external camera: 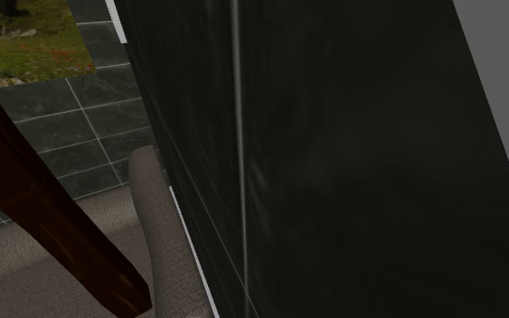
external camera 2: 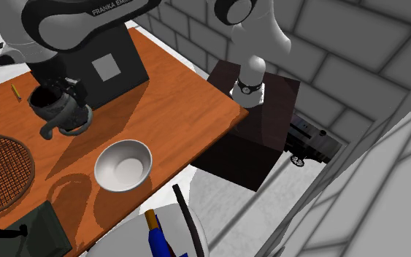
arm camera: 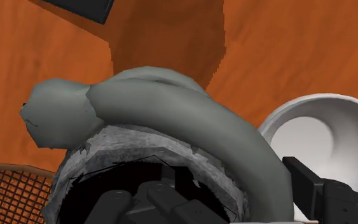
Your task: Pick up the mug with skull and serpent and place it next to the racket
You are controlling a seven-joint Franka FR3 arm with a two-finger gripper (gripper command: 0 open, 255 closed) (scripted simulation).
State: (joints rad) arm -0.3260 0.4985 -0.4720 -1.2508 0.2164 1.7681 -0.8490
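the dark grey mug [external camera 2: 50,108], a serpent coiled round its wall, is upright over the orange-brown table [external camera 2: 174,80], with the black gripper [external camera 2: 70,95] clenched on its rim, one finger inside the mouth and one outside. i cannot tell whether it is off the surface. the racket's [external camera 2: 3,171] strung head lies near, toward the second exterior view's lower left; the white bowl [external camera 2: 123,165] lies lower right, so the carry probably goes left, away from the bowl

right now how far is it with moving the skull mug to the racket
Done: the gripper is down at the grey mug. In hand: the grasp; held or lifted, I cannot tell. Left: setting it beside the racket lying close by.
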